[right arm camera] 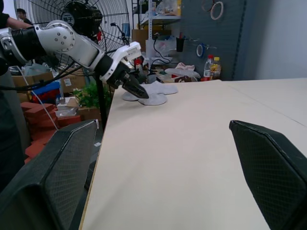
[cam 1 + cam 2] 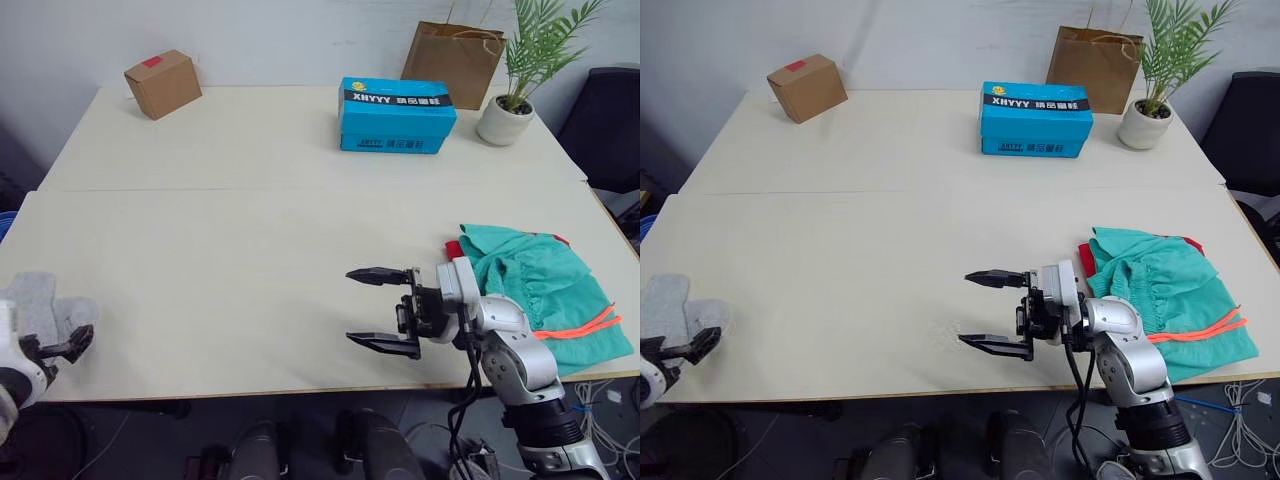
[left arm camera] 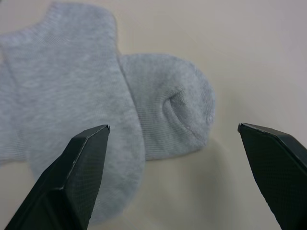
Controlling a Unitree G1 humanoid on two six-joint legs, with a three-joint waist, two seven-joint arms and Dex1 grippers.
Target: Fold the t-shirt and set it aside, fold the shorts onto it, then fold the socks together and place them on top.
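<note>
Landmark: blue box (image 2: 397, 115), far middle of the table (image 2: 230, 240).

Socks (image 3: 91, 120): two light grey socks at the near left corner of the table, well apart from the blue box, diagonally across from it. They lie crossed. In the left wrist view one lies long, running from the cuff end down between the fingers; the other lies under it with its rounded heel bulging sideways. Which end points toward the blue box I cannot tell.

Left gripper (image 2: 62, 345): low at the socks, fingers spread wide, nothing between them. One fingertip (image 3: 84, 158) shows over the edge of the longer sock; touching or not, cannot tell.

Shorts (image 2: 540, 290): teal, lying bunched at the near right of the table, on the robot's side of the blue box and to its right. Orange-red drawstring trails at the near right edge. Long axis runs roughly from the blue box's side toward the near right corner.

T-shirt (image 2: 453, 247): just a red sliver showing under the shorts at their left edge.

Right gripper (image 2: 380, 310): above bare table, left of the shorts, fingers wide apart and pointing left, empty.
</note>
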